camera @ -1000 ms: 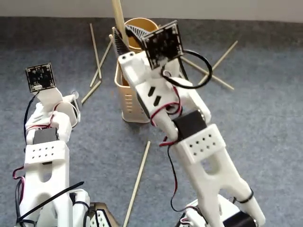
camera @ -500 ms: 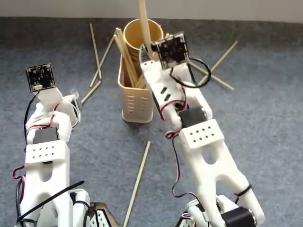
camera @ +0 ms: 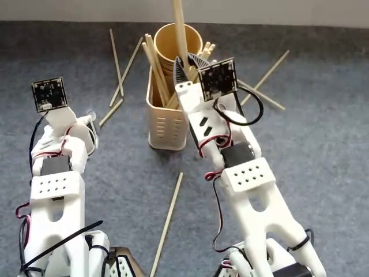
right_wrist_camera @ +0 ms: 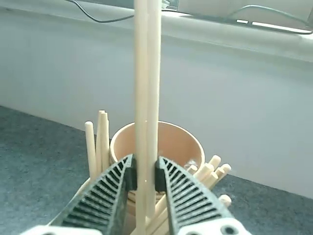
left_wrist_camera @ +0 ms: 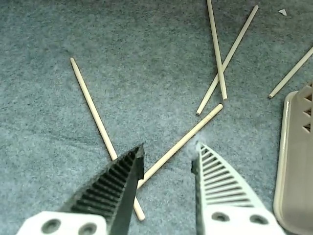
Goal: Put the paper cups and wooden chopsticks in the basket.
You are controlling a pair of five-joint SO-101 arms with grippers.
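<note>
Right hand point(right_wrist_camera: 145, 176) pinches two chopsticks point(right_wrist_camera: 146, 73) upright over the basket point(camera: 166, 124) (paper cup point(camera: 164, 36) inside). Next, I'd judge: lower, let go. Left hand point(left_wrist_camera: 167, 157) hangs spread above loose chopsticks point(left_wrist_camera: 181, 142).

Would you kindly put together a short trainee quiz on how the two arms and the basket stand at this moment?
1. True or false: the right gripper is shut on two upright chopsticks over the basket.
2. Which of these stands inside the basket with several sticks? A. a paper cup B. a glass bottle C. a metal spoon
3. Fill the gap: the left gripper is ____ above loose chopsticks lying on the carpet.

Key: 1 true; 2 A; 3 open.
</note>
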